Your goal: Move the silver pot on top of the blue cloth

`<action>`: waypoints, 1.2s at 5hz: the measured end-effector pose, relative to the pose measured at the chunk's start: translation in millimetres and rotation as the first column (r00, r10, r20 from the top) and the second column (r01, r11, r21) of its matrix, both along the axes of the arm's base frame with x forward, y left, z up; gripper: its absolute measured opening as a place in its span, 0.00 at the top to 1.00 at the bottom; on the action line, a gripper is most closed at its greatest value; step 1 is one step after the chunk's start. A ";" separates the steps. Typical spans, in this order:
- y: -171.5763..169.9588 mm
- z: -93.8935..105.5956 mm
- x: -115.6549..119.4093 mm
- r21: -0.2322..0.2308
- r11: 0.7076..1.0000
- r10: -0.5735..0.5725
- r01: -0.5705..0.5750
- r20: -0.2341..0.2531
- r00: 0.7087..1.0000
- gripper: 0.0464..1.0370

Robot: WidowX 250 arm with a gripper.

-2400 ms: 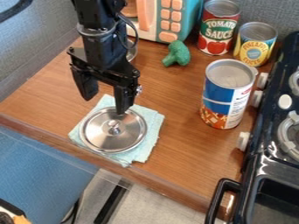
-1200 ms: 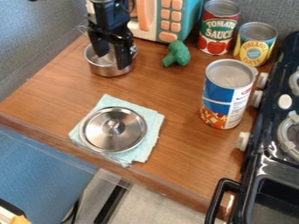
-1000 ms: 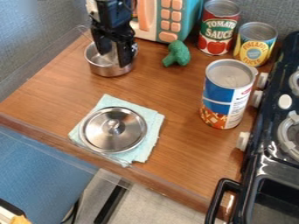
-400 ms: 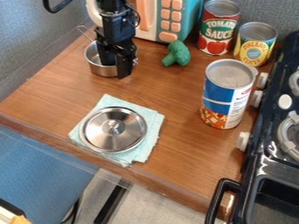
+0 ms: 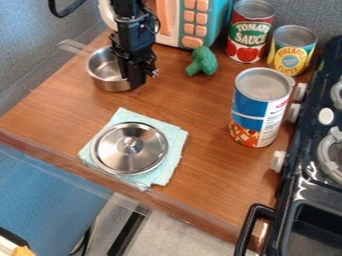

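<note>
The black gripper (image 5: 134,80) is at the right side of the silver pot (image 5: 107,85), low over the counter. Its fingers are close together, pinching the pot's right rim and hiding part of that side. The pot is upright on the wood, open at the top, and its handle points to the upper left. Nearer the front edge, the light blue cloth (image 5: 175,145) lies flat with a round silver lid (image 5: 129,159) on it.
Right of the cloth stands a tall blue-and-white can (image 5: 252,112). Farther back are a toy broccoli (image 5: 202,62), a tomato can (image 5: 249,35), a pineapple can (image 5: 292,50) and a toy microwave (image 5: 194,22). A black toy stove (image 5: 308,175) borders the right side.
The gripper first went from above the lid back to the pot. Since then its fingers have come together on the rim, and the pot has shifted left and turned a little.
</note>
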State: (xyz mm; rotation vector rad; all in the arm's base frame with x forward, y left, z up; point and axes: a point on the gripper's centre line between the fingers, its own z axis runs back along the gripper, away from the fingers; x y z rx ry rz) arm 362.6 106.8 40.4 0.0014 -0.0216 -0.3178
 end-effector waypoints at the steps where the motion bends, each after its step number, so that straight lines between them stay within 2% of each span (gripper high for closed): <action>1: -1.7 0.3 0.2 -0.007 1.000 -0.010 0.010 -0.001 1.000 0.96; 2: -6.3 1.4 2.3 -0.020 1.000 -0.017 0.017 0.005 1.000 0.96; 3: -26.8 15.3 19.8 -0.041 0.999 -0.029 0.031 0.046 0.998 0.96; 4: -45.2 48.9 31.1 -0.056 0.998 -0.032 0.039 0.117 0.993 0.97; 5: -53.8 72.0 17.0 -0.067 0.997 -0.031 0.041 0.154 0.988 0.97; 6: -68.3 63.3 3.9 -0.079 0.995 -0.054 0.064 0.120 0.991 0.97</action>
